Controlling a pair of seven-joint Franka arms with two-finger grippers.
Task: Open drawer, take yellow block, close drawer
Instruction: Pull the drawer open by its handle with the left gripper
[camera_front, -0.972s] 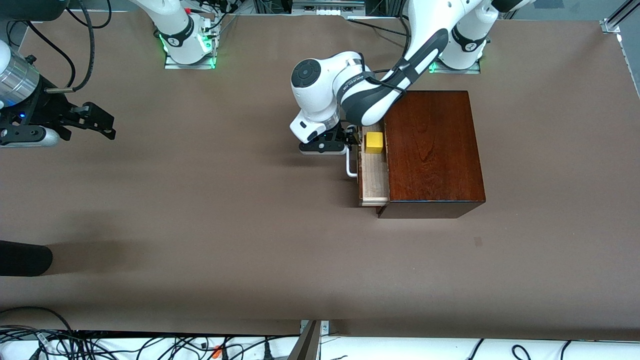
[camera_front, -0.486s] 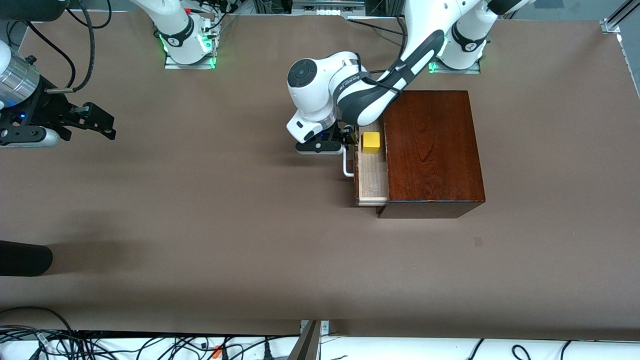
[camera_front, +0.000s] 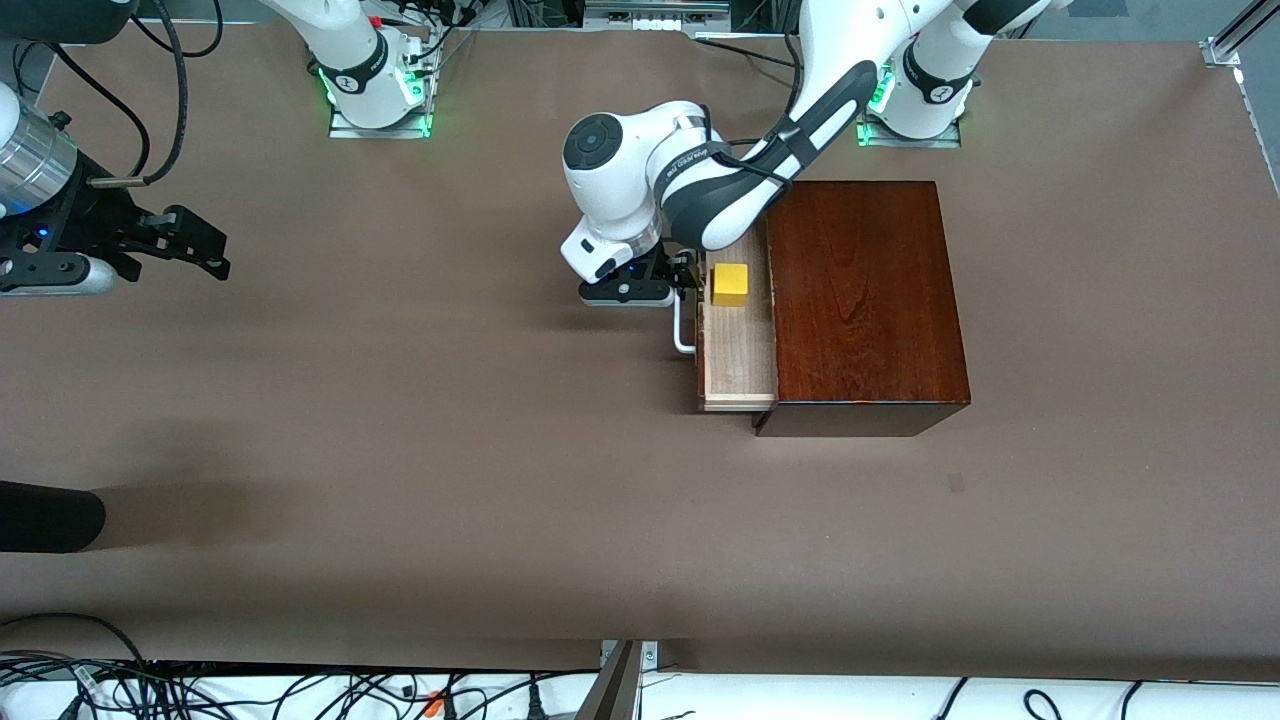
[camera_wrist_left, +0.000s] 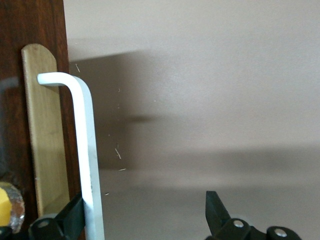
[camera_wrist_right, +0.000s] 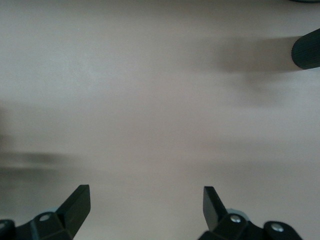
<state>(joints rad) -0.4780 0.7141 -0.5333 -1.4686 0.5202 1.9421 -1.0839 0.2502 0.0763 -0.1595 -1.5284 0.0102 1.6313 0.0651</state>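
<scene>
The dark reddish-brown wooden box (camera_front: 865, 300) stands toward the left arm's end of the table. Its drawer (camera_front: 738, 365) is partly pulled out, pale wood inside. The yellow block (camera_front: 730, 285) sits in the drawer near the middle of its handle side. My left gripper (camera_front: 682, 280) is open, with one finger hooked inside the white handle (camera_front: 682, 335). In the left wrist view the handle (camera_wrist_left: 87, 150) runs past one finger of the gripper (camera_wrist_left: 145, 215), and a sliver of the block (camera_wrist_left: 4, 207) shows. My right gripper (camera_front: 205, 250) waits open and empty over the table's right-arm end (camera_wrist_right: 145, 205).
A black rounded object (camera_front: 50, 515) juts in over the table at the right arm's end, nearer to the front camera; it also shows in the right wrist view (camera_wrist_right: 306, 50). Cables (camera_front: 300, 690) lie along the table's front edge.
The left gripper has moved toward the right arm's end of the table, drawing the handle and drawer farther out. The yellow block rode along in the drawer. The right arm has not moved.
</scene>
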